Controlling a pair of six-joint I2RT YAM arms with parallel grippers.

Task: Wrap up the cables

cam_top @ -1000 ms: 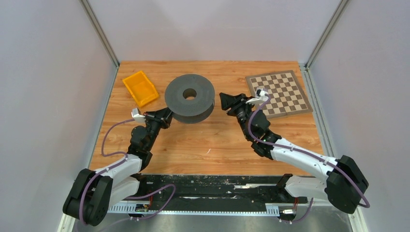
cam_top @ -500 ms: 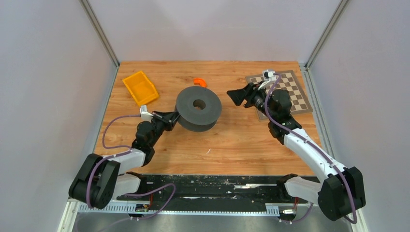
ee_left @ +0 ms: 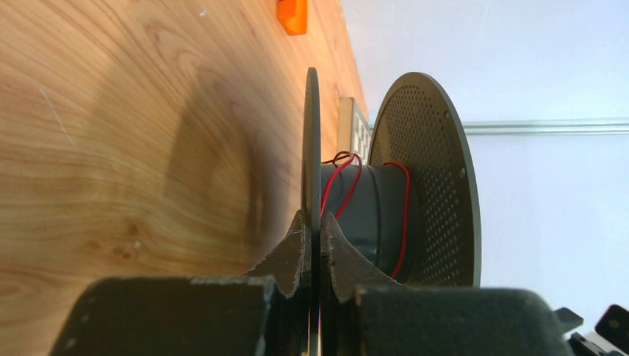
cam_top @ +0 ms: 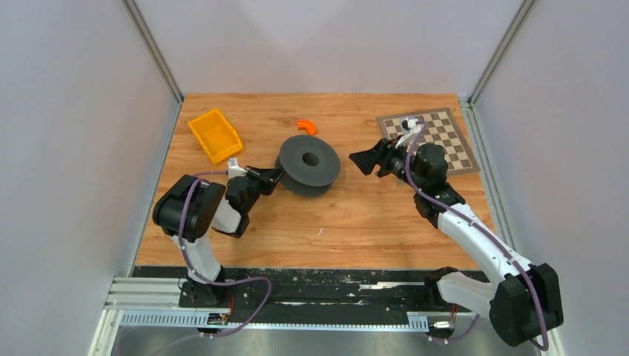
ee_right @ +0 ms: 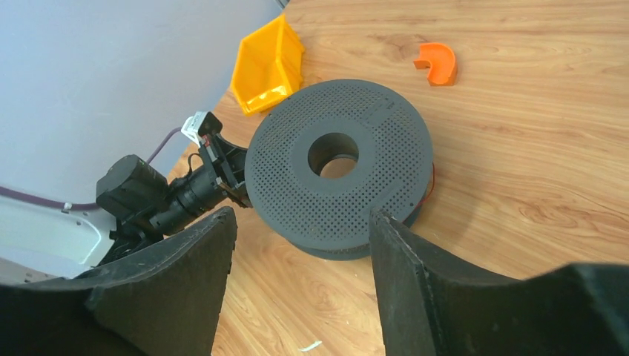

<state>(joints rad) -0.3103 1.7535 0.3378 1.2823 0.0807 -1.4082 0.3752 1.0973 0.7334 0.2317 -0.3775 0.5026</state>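
A dark grey perforated spool (cam_top: 309,166) is held tilted above the wooden table, also in the right wrist view (ee_right: 341,167). A thin red cable (ee_left: 337,185) winds loosely round its core (ee_left: 363,215) between the two flanges. My left gripper (cam_top: 276,175) is shut on the spool's lower flange edge (ee_left: 312,185); its fingertips (ee_left: 297,248) clamp the thin disc. My right gripper (cam_top: 361,159) is open and empty, held above the table to the right of the spool, facing it; its fingers (ee_right: 400,267) frame the spool.
A yellow bin (cam_top: 214,135) stands at the back left. A small orange curved piece (cam_top: 306,126) lies behind the spool. A checkerboard (cam_top: 430,141) lies at the back right. A tiny white scrap (cam_top: 320,231) lies on the wood in front.
The left gripper has pulled the spool right and lowered it, uncovering the orange piece. The left arm folded back. The right gripper moved forward and right, away from the spool.
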